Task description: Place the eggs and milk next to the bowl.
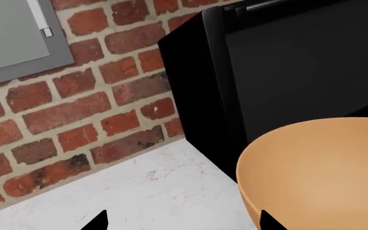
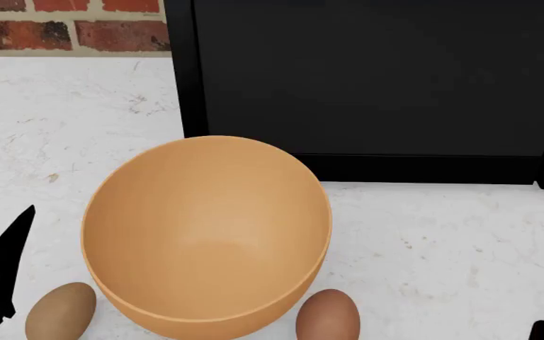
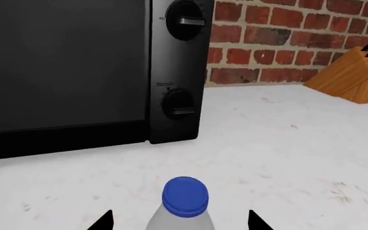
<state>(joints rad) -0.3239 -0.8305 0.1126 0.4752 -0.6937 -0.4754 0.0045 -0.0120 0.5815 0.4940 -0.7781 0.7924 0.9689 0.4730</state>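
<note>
The orange-tan bowl (image 2: 206, 234) stands on the white counter in front of a black microwave. The lighter tan egg (image 2: 60, 310) lies at its near left, and the redder brown egg (image 2: 328, 316) lies close against its near right. My left gripper (image 1: 184, 223) is open and empty, with bare counter between its tips and the bowl (image 1: 318, 172) just beside one finger. My right gripper (image 3: 180, 223) is open, and the milk bottle (image 3: 184, 203) with its blue cap stands upright between the fingers, apart from both. The milk is out of the head view.
The black microwave (image 2: 367, 78) stands right behind the bowl, with its knobs (image 3: 182, 20) in the right wrist view. A brick wall (image 1: 75, 105) backs the counter (image 2: 442, 248). A wooden knife block (image 3: 353, 72) stands by the wall beyond the microwave.
</note>
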